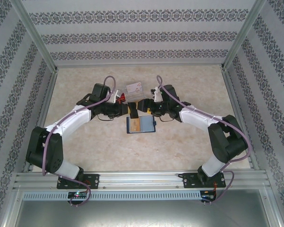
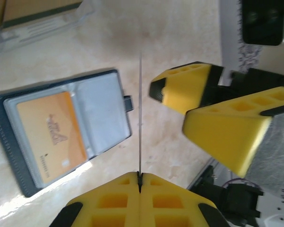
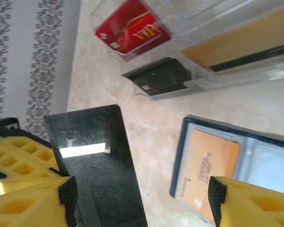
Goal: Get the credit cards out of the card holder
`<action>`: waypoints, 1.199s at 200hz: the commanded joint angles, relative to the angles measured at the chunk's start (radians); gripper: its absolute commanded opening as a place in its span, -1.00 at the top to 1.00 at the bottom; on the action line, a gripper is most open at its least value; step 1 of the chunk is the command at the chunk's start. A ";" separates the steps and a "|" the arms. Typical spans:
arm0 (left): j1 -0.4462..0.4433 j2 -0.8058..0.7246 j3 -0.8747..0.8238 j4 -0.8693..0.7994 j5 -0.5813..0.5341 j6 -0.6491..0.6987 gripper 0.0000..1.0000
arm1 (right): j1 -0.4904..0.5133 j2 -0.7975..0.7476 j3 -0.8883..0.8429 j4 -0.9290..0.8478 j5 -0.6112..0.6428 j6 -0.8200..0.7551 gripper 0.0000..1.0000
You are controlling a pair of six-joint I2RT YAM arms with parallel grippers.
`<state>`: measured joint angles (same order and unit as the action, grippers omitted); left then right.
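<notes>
The card holder (image 2: 104,113) lies open on the table with an orange-gold card (image 2: 49,137) in one sleeve, its print too small to read. The left gripper (image 2: 139,189) is pressed together on a black card (image 3: 99,165) just beside the holder. The right gripper (image 3: 142,201) stands spread on either side of that card. A red card (image 3: 130,28) nearby reads "VIP".
</notes>
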<state>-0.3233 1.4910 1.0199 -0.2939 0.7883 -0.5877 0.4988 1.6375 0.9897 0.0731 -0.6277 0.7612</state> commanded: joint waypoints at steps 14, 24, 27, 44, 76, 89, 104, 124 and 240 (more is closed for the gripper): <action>0.033 -0.037 -0.050 0.164 0.126 -0.091 1.00 | -0.008 0.044 0.069 0.092 -0.178 0.046 -0.44; 0.039 -0.041 -0.055 0.184 0.138 -0.105 1.00 | -0.011 0.049 0.079 0.115 -0.200 0.060 -0.32; 0.040 -0.042 -0.055 0.188 0.142 -0.108 1.00 | -0.012 0.050 0.080 0.120 -0.203 0.063 -0.29; 0.047 -0.049 -0.059 0.200 0.149 -0.112 1.00 | -0.019 0.051 0.081 0.171 -0.234 0.092 0.00; 0.063 -0.059 -0.088 0.266 0.165 -0.157 1.00 | -0.022 0.050 0.068 0.214 -0.253 0.122 0.33; 0.065 -0.058 -0.095 0.293 0.174 -0.177 1.00 | -0.022 0.047 0.060 0.234 -0.254 0.137 0.42; 0.065 -0.055 -0.105 0.337 0.186 -0.205 1.00 | -0.020 0.044 0.053 0.250 -0.256 0.151 0.44; 0.065 -0.055 -0.114 0.373 0.197 -0.230 1.00 | -0.017 0.038 0.047 0.251 -0.252 0.153 0.32; 0.078 -0.088 -0.121 0.388 0.215 -0.248 1.00 | -0.016 0.044 0.048 0.257 -0.237 0.163 0.07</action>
<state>-0.2592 1.4292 0.9089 0.0330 0.9726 -0.8101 0.4694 1.6798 1.0386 0.2817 -0.8230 0.9157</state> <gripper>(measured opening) 0.054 0.502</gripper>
